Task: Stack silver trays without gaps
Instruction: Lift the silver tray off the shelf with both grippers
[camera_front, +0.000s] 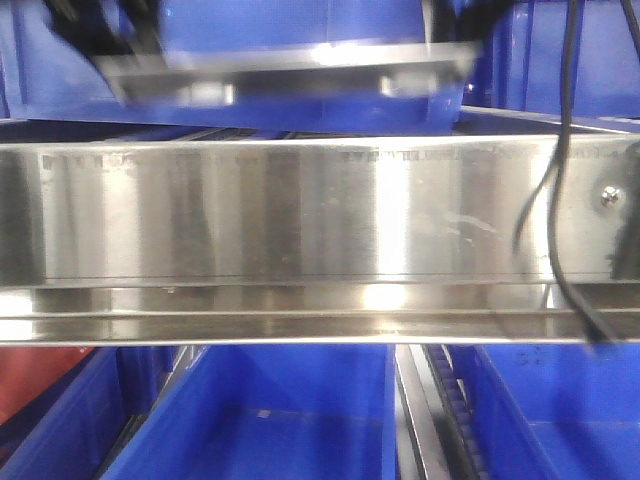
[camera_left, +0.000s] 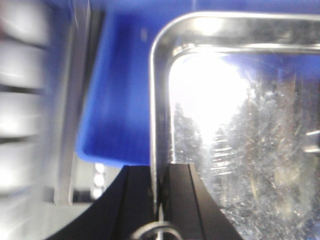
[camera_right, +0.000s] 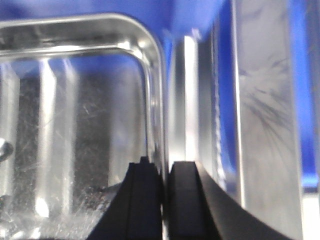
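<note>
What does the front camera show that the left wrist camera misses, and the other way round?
Only the front camera shows the long steel shelf rail with its screw, a black cable and blue bins below. Only the left wrist camera shows the left gripper pinching the silver tray by its rim, and the tray's scratched bottom. Both show that tray, blurred in the front view, with blue plastic behind.

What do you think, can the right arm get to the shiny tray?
Yes, it looks that way: the right gripper is pinching the silver tray by its side rim, one finger inside and one outside, with nothing blocking it.
</note>
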